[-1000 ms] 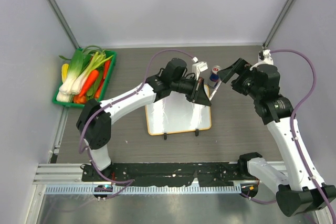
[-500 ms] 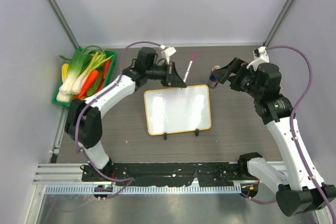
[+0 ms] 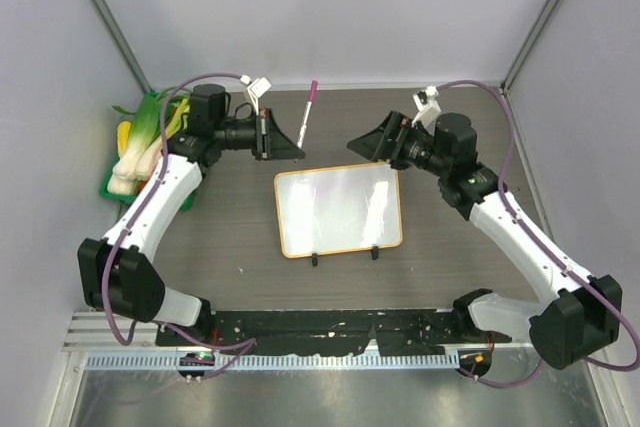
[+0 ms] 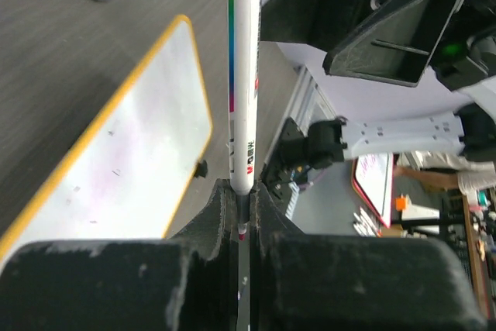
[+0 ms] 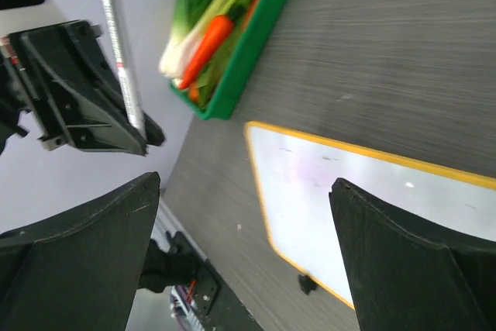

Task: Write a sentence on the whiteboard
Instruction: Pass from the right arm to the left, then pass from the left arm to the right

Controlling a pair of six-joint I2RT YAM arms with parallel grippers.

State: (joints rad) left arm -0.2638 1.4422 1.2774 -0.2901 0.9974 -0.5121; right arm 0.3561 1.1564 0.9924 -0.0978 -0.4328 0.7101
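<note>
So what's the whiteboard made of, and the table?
The whiteboard looks like glossy coated board, since light glares off it; its thin orange frame is probably plastic. The table looks like dark matte wood-grain laminate: fine streaks, no shine.

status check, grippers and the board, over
Left gripper shut on the marker, held aloft. Right gripper open, empty. Whiteboard lying flat, no writing visible, nothing on it.
</note>
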